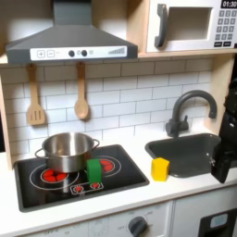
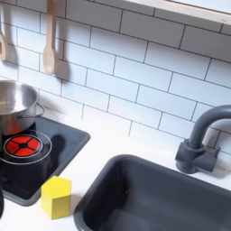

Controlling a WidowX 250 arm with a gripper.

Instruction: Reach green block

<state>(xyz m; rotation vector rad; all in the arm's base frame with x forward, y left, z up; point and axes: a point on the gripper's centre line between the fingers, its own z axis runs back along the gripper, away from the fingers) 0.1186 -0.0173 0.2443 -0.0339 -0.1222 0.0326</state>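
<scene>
Over at the first exterior view's left, two wooden utensils hang on the white tile wall, a slotted spatula (image 1: pixel 35 95) and a spoon (image 1: pixel 81 91), under a grey range hood (image 1: pixel 69 42). Below them sits the black hob (image 1: pixel 42 190) with its red ring burners, and the steel pot (image 1: pixel 65 151) stands on the back-left burner. The green block (image 1: pixel 93 171) stands upright on the hob near its front edge, just in front of the pot and a touch right of it. Moving right, the yellow block (image 1: pixel 160 168) stands on the white counter (image 1: pixel 139 199), between the hob's right edge and the dark sink (image 1: pixel 185 148); in the second exterior view that yellow block (image 2: pixel 56 197) sits near the sink's front-left corner. A dark curved faucet (image 1: pixel 190 109) rises behind the sink. Up top right, a microwave (image 1: pixel 190 25) carries a keypad, the display above it reading 01:30. At the first exterior view's right edge, the gripper (image 1: pixel 223 159) hangs over the sink's right side, well apart from the green block; I cannot tell how its jaws stand.
</scene>
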